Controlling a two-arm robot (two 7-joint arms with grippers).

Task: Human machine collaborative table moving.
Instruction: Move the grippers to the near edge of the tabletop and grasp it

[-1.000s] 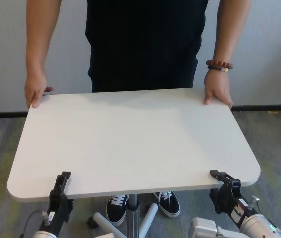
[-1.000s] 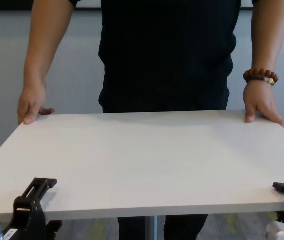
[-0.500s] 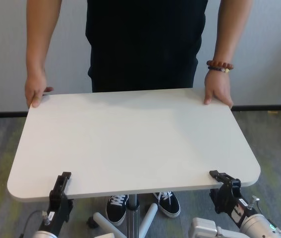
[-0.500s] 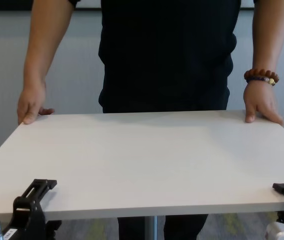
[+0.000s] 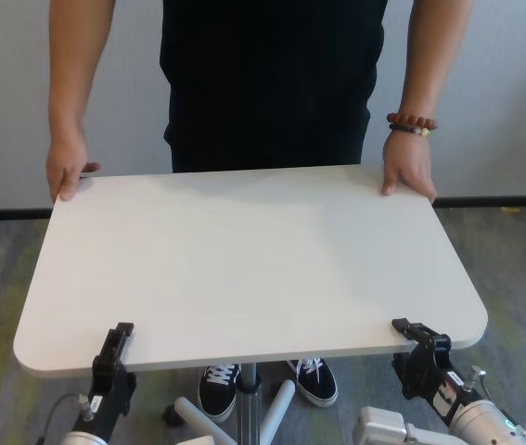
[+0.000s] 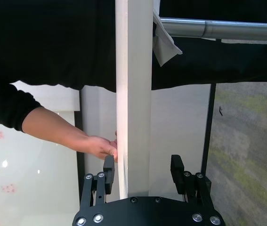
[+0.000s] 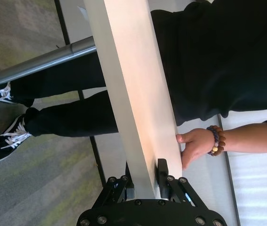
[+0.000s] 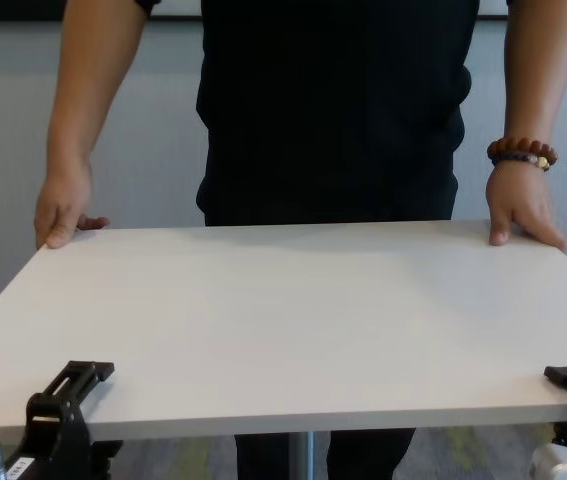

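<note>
The off-white table stands between me and the human in black. His hands grip the two far corners; a brown beaded bracelet is on one wrist. My left gripper sits at the near edge on the left; in the left wrist view its jaws straddle the table's edge, neither touching it, a gap at both. My right gripper is at the near right corner; in the right wrist view it is clamped on the edge.
The grey pedestal pole and white base legs are under the tabletop, with the human's black shoes beside them. Grey carpet lies around and a pale wall is behind him.
</note>
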